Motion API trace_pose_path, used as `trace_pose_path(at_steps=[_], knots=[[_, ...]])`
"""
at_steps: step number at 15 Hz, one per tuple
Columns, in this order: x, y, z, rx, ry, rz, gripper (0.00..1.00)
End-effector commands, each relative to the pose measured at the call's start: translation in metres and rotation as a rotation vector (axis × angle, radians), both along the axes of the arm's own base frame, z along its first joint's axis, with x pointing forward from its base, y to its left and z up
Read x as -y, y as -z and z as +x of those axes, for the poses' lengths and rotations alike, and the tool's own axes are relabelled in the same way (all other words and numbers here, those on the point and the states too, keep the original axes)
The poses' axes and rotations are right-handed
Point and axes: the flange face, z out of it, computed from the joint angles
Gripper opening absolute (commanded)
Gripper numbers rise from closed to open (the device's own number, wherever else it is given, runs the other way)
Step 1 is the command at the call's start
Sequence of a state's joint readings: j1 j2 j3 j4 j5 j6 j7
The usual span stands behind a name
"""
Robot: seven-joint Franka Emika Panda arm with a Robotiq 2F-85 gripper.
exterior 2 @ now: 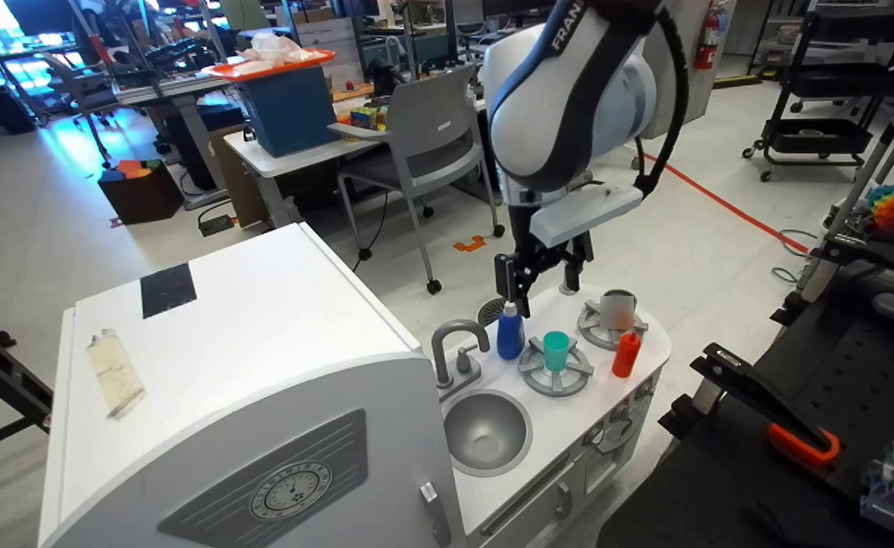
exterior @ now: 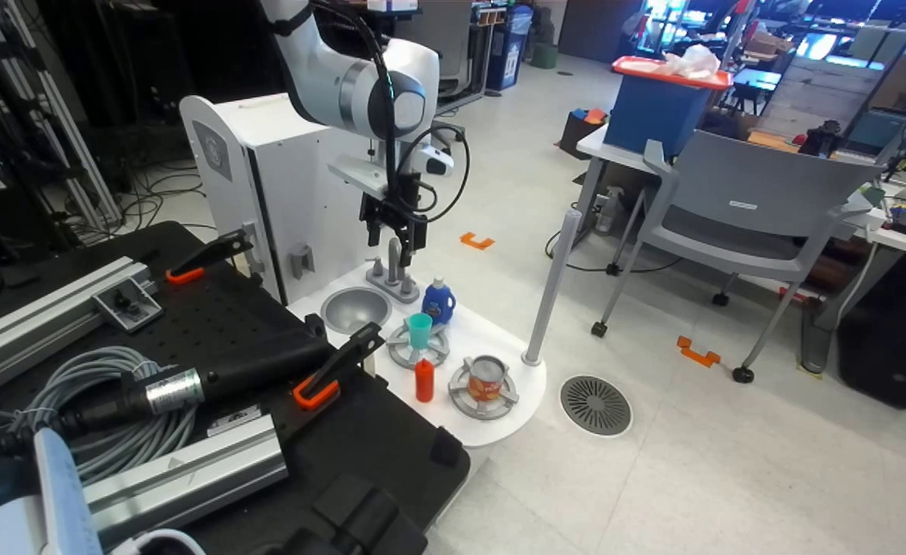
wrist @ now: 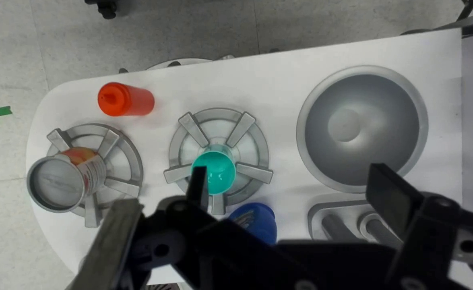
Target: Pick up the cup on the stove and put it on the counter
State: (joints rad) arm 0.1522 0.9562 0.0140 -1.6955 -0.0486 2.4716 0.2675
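The teal cup [exterior: 419, 331] stands upright on the grey stove burner [exterior: 399, 354]. It also shows in an exterior view [exterior 2: 556, 352] and in the wrist view [wrist: 222, 169], where one finger covers part of its rim. The counter [exterior 2: 545, 420] is a low white toy-kitchen top with a rounded end; its bare surface shows in the wrist view [wrist: 276, 94]. My gripper [wrist: 288, 173] is open and empty, with its fingers wide apart. It hangs above the counter near the tap and the blue bottle, higher than the cup, in both exterior views [exterior: 392, 240] [exterior 2: 545, 295].
A blue bottle [exterior 2: 510, 336] stands between cup and tap [exterior 2: 458, 342]. A red bottle [wrist: 125, 99] stands near the front edge. A can [exterior: 486, 383] sits on another burner. A grey basin [wrist: 361, 129], a grey post [exterior: 553, 285] and a white cabinet [exterior 2: 264, 304] are close by.
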Motion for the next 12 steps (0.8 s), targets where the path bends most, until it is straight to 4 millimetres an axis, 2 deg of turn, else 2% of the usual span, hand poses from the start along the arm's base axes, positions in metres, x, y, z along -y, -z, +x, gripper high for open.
trace_pose_path(at_steps=[1,8,12], knots=[[-0.009,0.029,0.027,0.032,-0.017,-0.025,1.0],[-0.003,0.088,0.035,0.012,0.01,-0.083,1.0],[-0.002,0.111,0.037,0.005,0.03,-0.094,1.0]])
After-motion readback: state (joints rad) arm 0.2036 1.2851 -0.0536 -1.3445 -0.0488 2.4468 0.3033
